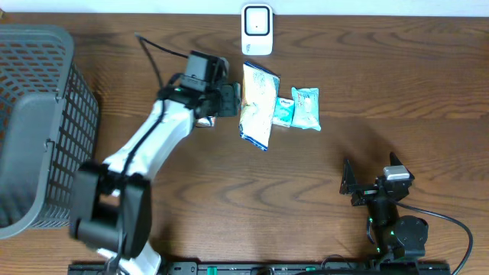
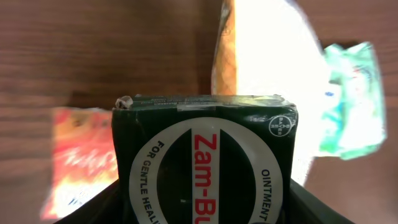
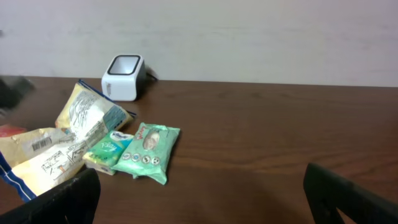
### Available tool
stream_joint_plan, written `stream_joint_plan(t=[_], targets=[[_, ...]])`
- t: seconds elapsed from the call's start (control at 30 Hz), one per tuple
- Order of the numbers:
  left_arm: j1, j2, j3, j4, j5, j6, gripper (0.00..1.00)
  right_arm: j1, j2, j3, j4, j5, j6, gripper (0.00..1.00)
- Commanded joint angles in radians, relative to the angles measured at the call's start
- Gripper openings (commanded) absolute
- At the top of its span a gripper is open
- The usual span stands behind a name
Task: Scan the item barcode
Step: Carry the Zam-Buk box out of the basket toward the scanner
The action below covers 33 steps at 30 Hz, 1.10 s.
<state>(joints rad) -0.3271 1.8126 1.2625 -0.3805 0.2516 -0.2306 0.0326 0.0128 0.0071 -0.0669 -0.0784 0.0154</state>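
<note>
1. Jaws of the left gripper point(image 2: 205, 202) are clamped on the Zam-Buk ointment box point(image 2: 205, 155) in the left wrist view, with a dark finger point(image 2: 93, 208) at each lower side of it. The dark green box is held above the brown table point(image 2: 93, 50), its printed round label facing the camera. Behind it lie an orange-red packet point(image 2: 78, 158) on the left, and a bright, washed-out snack bag point(image 2: 267, 56) and a green pack point(image 2: 351, 99) on the right
2. Overhead, the left arm reaches to the middle of the table. Its gripper is just left of the snack bag and nearer than the scanner point(image 1: 257, 30), which stands at the far edge. The box is hard to tell apart from the dark gripper here. A small teal pack point(image 1: 283, 112) lies between the bag and the green pack. A grey mesh basket point(image 1: 38, 122) stands at the left edge. The right gripper point(image 1: 357, 187) sits well apart near the front edge, jaws spread wide and released
3. Right wrist view: its two fingers show at the bottom corners, far apart. Across the table are the scanner, the snack bag with a barcode label facing up, and both packs touching side by side
</note>
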Motion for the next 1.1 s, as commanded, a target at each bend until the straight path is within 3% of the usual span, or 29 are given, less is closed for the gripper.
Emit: stream_joint_plan(t=[0.0, 0.23, 0.53, 0.6, 0.67, 0.77, 1.07], targets=[[0.001, 0.060, 0.000, 0.033, -0.035, 0.016, 0.59, 0.008, -0.004, -0.001, -0.004, -0.006, 0.006, 0.99], [0.001, 0.119, 0.000, 0.132, -0.212, 0.016, 0.59, 0.008, -0.004, -0.001, -0.004, -0.006, 0.006, 0.99], [0.000, 0.122, 0.000, 0.200, -0.207, 0.004, 0.60, 0.008, -0.004, -0.001, -0.004, -0.006, 0.006, 0.99], [0.000, 0.122, 0.000, 0.200, -0.207, -0.004, 0.81, 0.008, -0.004, -0.001, -0.004, -0.006, 0.006, 0.99], [0.000, 0.122, 0.000, 0.201, -0.207, -0.014, 0.89, 0.008, -0.004, -0.001, -0.004, -0.006, 0.006, 0.99], [0.000, 0.118, 0.000, 0.211, -0.207, -0.014, 0.95, 0.008, -0.004, -0.001, -0.004, -0.006, 0.006, 0.99], [0.000, -0.027, 0.001, 0.209, -0.208, -0.014, 0.95, 0.008, -0.004, -0.001, -0.004, -0.006, 0.006, 0.99]])
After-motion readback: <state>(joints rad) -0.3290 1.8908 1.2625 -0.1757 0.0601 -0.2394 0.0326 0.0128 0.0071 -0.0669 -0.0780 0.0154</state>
